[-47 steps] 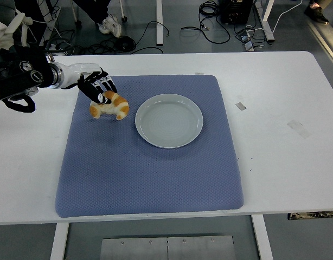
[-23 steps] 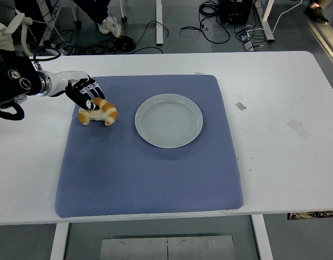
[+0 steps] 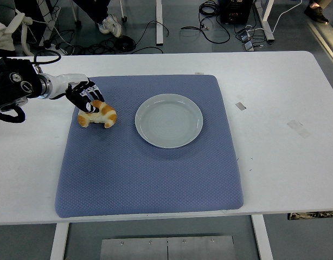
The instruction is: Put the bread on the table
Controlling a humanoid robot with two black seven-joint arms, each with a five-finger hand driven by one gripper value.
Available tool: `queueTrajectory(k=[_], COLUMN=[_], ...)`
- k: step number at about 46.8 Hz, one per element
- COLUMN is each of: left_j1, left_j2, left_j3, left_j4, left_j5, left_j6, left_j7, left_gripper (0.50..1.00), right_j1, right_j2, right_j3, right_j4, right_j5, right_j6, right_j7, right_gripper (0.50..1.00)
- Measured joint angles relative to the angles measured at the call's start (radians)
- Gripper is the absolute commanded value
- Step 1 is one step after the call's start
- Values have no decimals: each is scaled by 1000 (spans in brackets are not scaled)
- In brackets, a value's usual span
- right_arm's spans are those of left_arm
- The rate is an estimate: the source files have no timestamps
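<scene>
A golden-brown bread lies on the blue mat, near its left edge and left of the pale plate. My left hand reaches in from the left edge, black fingers curled over the bread's upper left end and touching it. The bread's underside meets the mat. The plate holds nothing. My right arm does not show.
The mat covers the middle of the white table. Small bits of tape lie on the table right of the mat. Cables and chair legs are on the floor beyond the far edge.
Over the last second my left hand carried the bread left and down onto the mat. In the last half second hand and bread hardly moved.
</scene>
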Motion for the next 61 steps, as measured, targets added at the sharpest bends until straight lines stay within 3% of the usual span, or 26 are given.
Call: queueTrajectory(k=[6,45,51,57,61], left_j1=[-4,-3,-6,-17,-21], left_j2=[-2,-15,-15,-11,-3], left_j3=[0,-1,-3,-9,-10], left_j4=[-1,-2,-1,-2,-1], left_j5=[-1,-3,-3,-4,-4], left_j6=[13,13,14,14,14], left_j7=[0,-2,-2,-2,-3], left_gripper=[687,833,880,960,975], right_j1=[0,0,0,1,0], right_j2=[0,0,0,0,0], right_j3=[0,0,0,0,0], right_j4=[0,0,0,0,0], right_j5=[0,0,0,0,0], right_j6=[0,0,0,0,0], right_j7=[0,0,0,0,0], right_gripper=[1000,1000,1000,1000,1000])
